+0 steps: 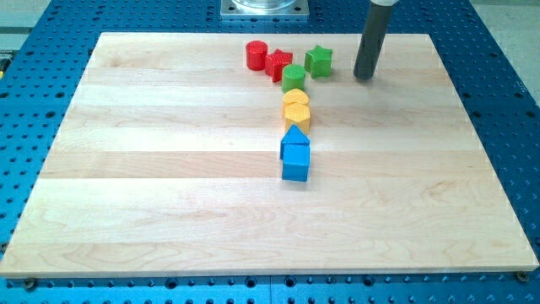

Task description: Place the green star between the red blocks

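The green star lies near the view's top, right of the red blocks. A red cylinder and a red star-like block sit side by side, touching or nearly so. A green cylinder sits just below the red star-like block and left of the green star. My tip rests on the board to the right of the green star, a short gap away, touching no block.
Two yellow blocks are stacked in a column below the green cylinder, followed by two blue blocks. The wooden board lies on a blue perforated table. A metal mount sits at the top edge.
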Controlling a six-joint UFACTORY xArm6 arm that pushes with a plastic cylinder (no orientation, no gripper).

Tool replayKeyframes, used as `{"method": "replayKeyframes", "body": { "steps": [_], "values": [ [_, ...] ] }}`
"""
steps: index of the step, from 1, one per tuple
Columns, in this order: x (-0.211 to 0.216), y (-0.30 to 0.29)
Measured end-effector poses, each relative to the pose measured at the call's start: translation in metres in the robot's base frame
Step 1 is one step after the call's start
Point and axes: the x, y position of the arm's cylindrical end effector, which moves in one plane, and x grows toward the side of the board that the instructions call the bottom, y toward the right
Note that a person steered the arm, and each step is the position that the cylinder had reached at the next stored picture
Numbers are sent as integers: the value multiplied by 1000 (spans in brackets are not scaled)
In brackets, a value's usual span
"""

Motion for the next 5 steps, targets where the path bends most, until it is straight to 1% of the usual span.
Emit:
{"method": "replayKeyframes", "body": {
  "steps": [2, 5],
  "values": [
    [-8, -64],
    [-8, -146]
  ]
}}
